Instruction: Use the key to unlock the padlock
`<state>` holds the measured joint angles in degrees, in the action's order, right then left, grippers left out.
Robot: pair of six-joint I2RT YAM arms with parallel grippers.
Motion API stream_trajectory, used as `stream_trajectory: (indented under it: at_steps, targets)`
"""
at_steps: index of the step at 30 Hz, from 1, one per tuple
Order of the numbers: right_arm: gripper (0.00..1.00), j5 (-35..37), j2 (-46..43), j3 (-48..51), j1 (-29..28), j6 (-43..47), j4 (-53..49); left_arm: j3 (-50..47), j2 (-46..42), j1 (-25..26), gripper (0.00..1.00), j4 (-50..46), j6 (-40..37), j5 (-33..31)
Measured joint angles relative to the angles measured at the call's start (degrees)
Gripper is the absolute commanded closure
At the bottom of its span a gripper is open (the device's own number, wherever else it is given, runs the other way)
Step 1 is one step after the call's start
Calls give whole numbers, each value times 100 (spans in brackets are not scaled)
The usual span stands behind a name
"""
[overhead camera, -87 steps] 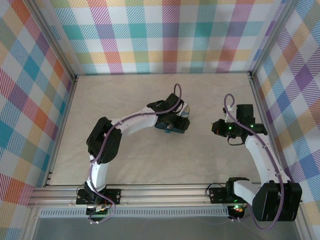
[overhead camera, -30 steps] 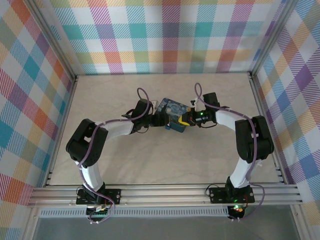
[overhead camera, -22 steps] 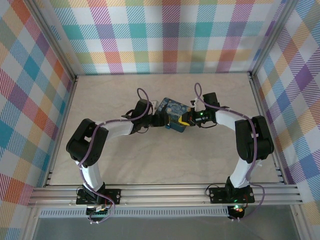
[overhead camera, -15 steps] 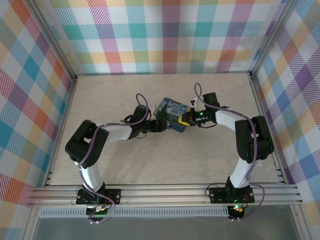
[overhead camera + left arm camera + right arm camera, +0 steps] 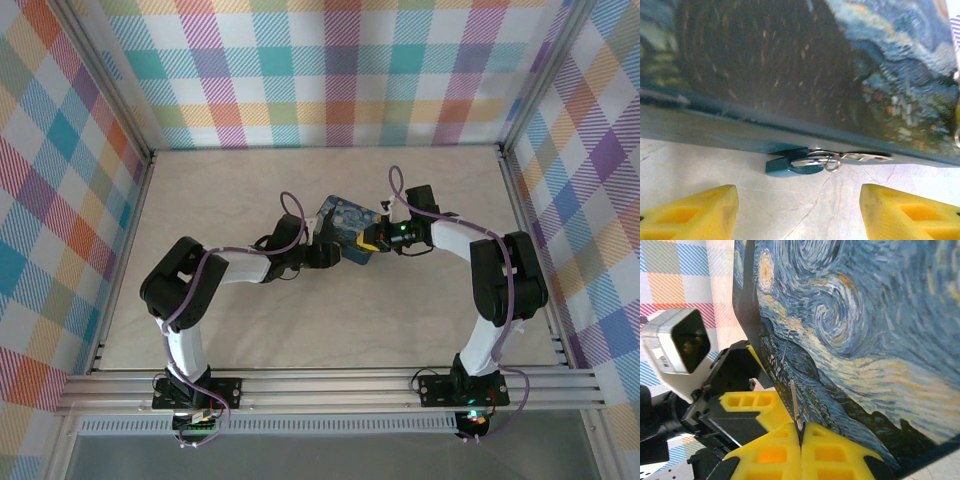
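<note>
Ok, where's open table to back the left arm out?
Bare table runs wide from the box to the near rail, and from the box to the back wall. Crowded at the box: left claw facing the padlock, right claw pinching the key.

A pale, marbled beige worktop point(image 5: 300, 330) lies evenly lit inside a three-sided enclosure of pastel plaid walls point(image 5: 340, 70), the panels meeting at silver aluminium posts point(image 5: 110, 90) at the far corners. Slotted aluminium rails point(image 5: 330, 390) run along the worktop's near edge, a grey strip point(image 5: 400, 455) below them.
</note>
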<state>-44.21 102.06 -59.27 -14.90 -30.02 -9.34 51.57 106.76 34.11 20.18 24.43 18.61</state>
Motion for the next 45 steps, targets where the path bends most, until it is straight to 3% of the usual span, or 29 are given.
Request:
stream_trajectory:
  at_steps: [30,45]
  targets:
    - [100,144,2,-85,-20,46,-127,662,496,181,60,-166,-151,90]
    - [100,175,15,-111,-20,46,-125,839,625,214,66,-229,-94,107]
